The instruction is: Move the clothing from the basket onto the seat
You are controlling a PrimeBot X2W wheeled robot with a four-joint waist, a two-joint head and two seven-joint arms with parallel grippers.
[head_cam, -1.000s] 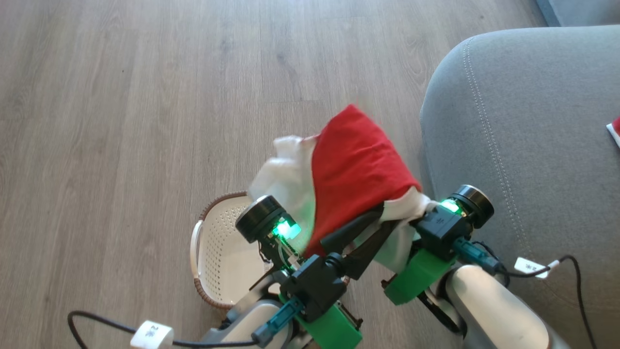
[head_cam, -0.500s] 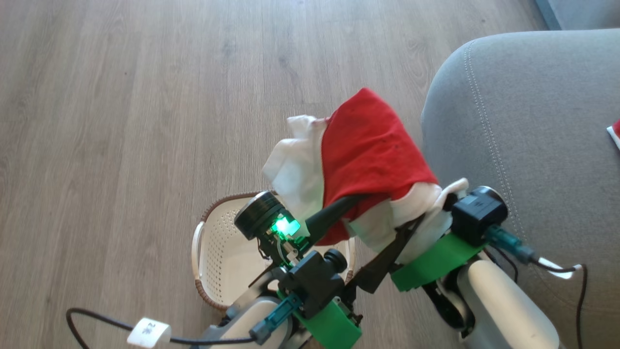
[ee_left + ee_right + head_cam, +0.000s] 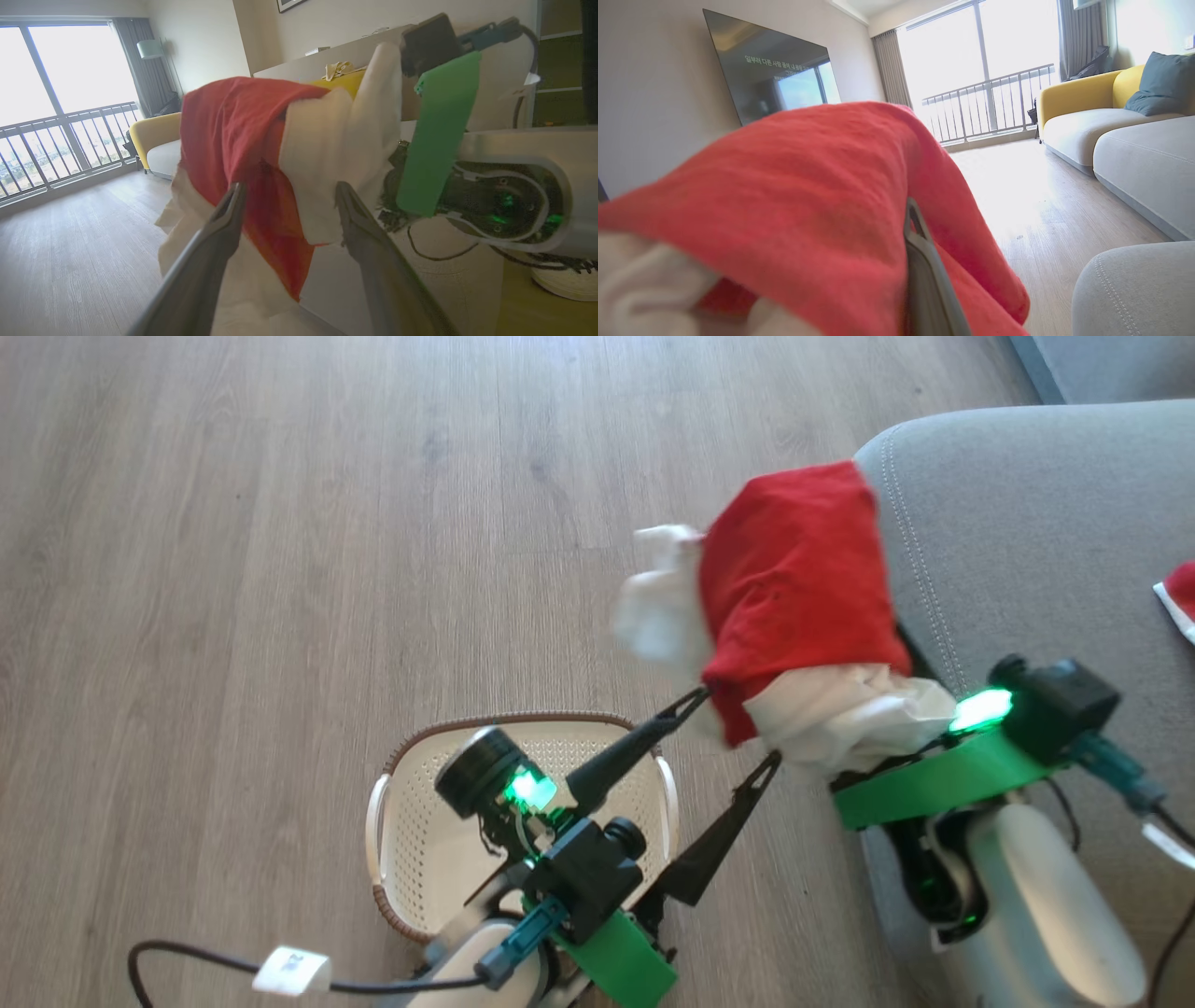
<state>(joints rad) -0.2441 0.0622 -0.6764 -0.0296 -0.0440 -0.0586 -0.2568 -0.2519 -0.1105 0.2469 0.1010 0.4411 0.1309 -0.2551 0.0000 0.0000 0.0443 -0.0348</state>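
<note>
The wooden floor carries the basket; above it the left gripper is spread, and right of it the right gripper pinches the clothing.

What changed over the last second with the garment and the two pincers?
The left pincer let go of the garment and now stands open near the basket. The right pincer kept its grip and carried the garment rightward to the edge of the seat. The basket stayed on the floor; another red garment stayed on the seat.
</note>
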